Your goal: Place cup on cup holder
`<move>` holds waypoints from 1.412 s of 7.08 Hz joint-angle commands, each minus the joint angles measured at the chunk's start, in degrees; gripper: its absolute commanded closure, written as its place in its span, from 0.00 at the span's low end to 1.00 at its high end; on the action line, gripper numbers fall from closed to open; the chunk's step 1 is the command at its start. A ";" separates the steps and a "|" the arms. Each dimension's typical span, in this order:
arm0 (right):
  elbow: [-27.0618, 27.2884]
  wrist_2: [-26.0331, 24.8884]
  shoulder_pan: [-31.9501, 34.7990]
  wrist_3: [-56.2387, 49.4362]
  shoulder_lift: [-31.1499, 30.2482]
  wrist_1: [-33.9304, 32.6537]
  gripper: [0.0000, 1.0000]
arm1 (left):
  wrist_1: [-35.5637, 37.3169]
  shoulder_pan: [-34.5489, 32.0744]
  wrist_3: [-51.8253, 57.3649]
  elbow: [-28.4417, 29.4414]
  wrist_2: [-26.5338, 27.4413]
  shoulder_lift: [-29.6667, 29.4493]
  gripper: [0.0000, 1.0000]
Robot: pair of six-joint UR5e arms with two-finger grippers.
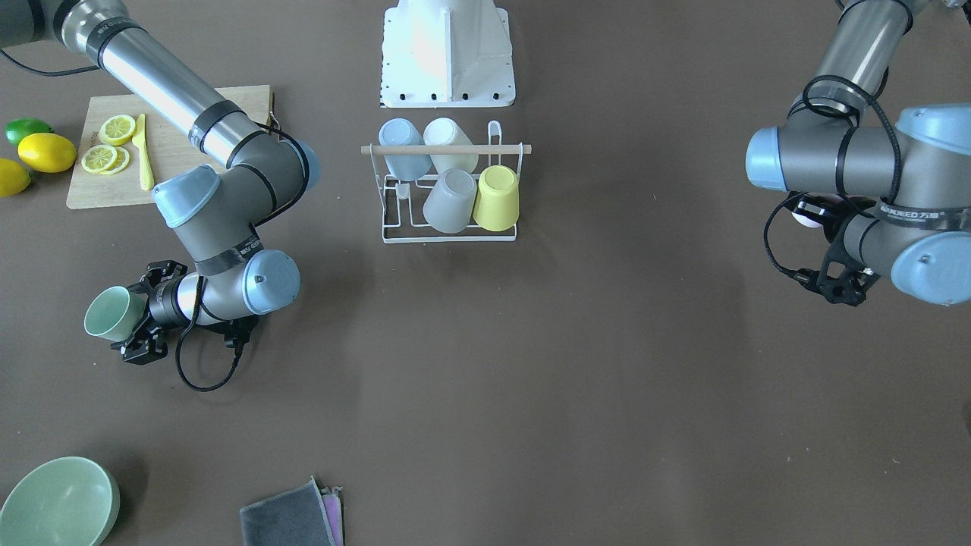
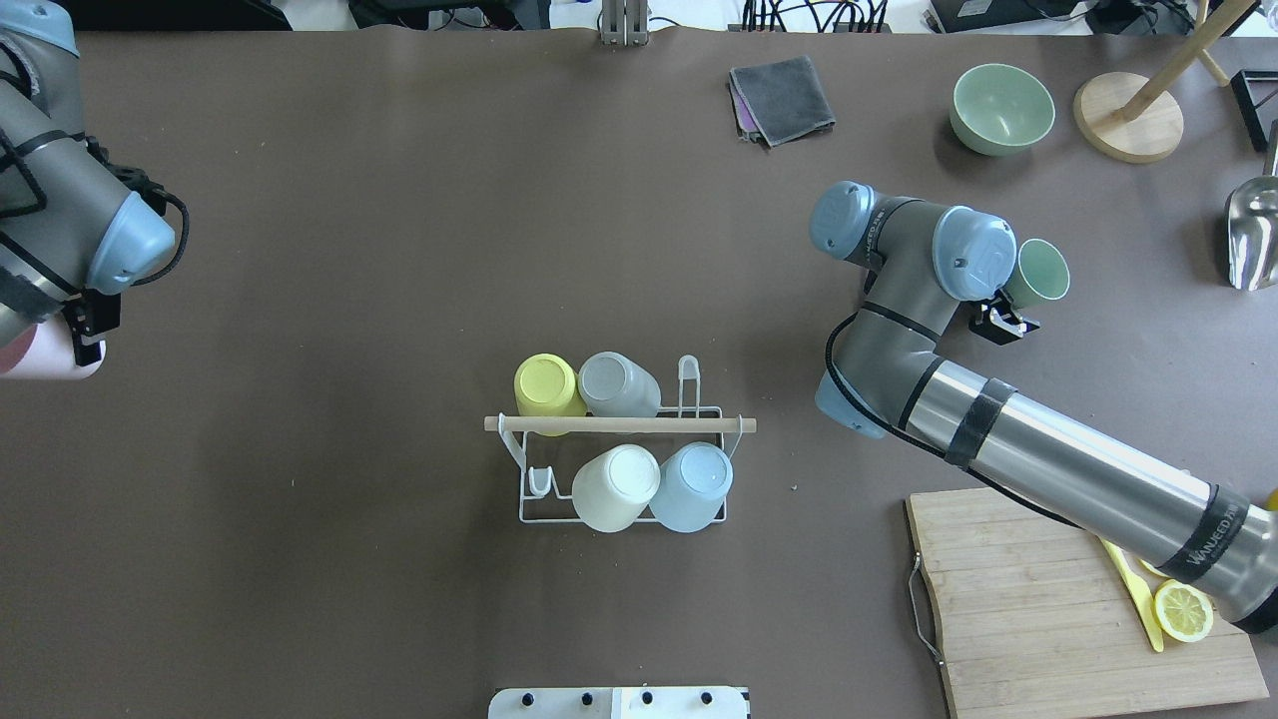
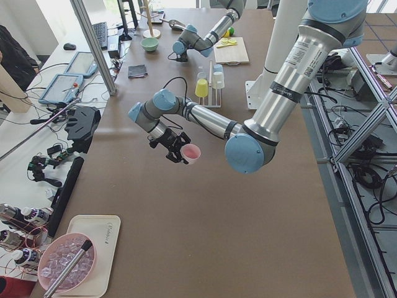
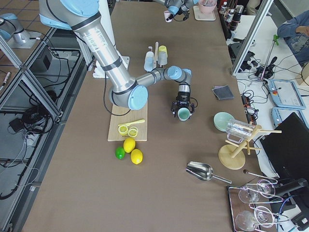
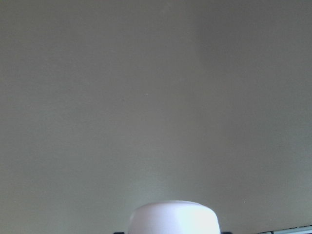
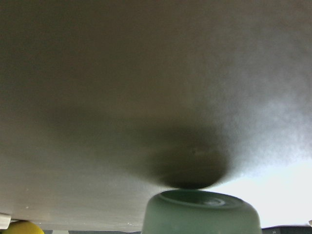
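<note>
The cup holder (image 2: 619,424), a white wire rack with a wooden rod handle, stands at mid-table (image 1: 446,149). Several cups hang upside down on it: yellow (image 2: 545,384), grey, white and light blue. My right gripper (image 2: 1013,290) is open around a pale green cup (image 2: 1038,272), lying on its side on the table, far to the rack's right (image 1: 114,313). The cup's base shows in the right wrist view (image 6: 202,214). My left gripper (image 2: 75,335) is shut on a pink cup (image 2: 40,359) at the table's left edge (image 3: 191,153). The cup also shows in the left wrist view (image 5: 173,217).
A wooden cutting board (image 2: 1038,619) with lemon slices and a yellow knife lies under my right arm. Lemons and a lime (image 1: 45,152) lie beside it. A green bowl (image 2: 1001,108), folded grey cloth (image 2: 781,98), wooden stand (image 2: 1128,115) and metal scoop (image 2: 1253,235) sit along the far side.
</note>
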 commanded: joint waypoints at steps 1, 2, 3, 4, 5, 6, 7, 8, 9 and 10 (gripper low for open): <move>0.36 -0.02 0.34 -0.09 -0.19 0.09 0.07 | -9.01 -1.18 -4.88 -6.07 1.00 0.52 1.00; 1.23 -0.02 0.43 -0.26 -0.88 0.18 0.39 | -14.18 -1.27 -5.85 -10.36 6.93 0.87 1.00; 1.85 -1.16 0.69 -0.18 -1.24 0.44 0.81 | -17.63 -1.27 -8.38 -14.32 7.33 1.05 1.00; 3.51 -1.25 1.74 -0.26 -2.46 0.53 0.99 | -19.32 -0.57 -9.54 -18.10 7.42 0.96 1.00; 7.01 -1.25 3.31 -0.87 -4.39 0.53 1.00 | -24.99 0.39 -12.16 -19.01 7.34 1.05 1.00; 9.74 -0.82 5.42 -2.62 -5.19 0.45 1.00 | -34.36 1.45 -17.93 -18.76 7.16 1.14 1.00; 11.42 -0.21 7.96 -6.12 -5.11 0.36 1.00 | -42.98 3.46 -24.86 -19.28 7.16 1.57 1.00; 14.31 1.54 10.34 -9.20 -5.28 0.36 1.00 | -51.16 5.31 -32.24 -20.24 7.16 1.40 1.00; 18.77 4.34 11.66 -9.75 -6.77 0.44 1.00 | -58.37 7.15 -38.92 -21.38 7.16 1.31 1.00; 23.78 8.46 12.55 -9.67 -8.26 0.45 1.00 | -67.84 9.35 -45.08 -21.66 7.77 1.66 1.00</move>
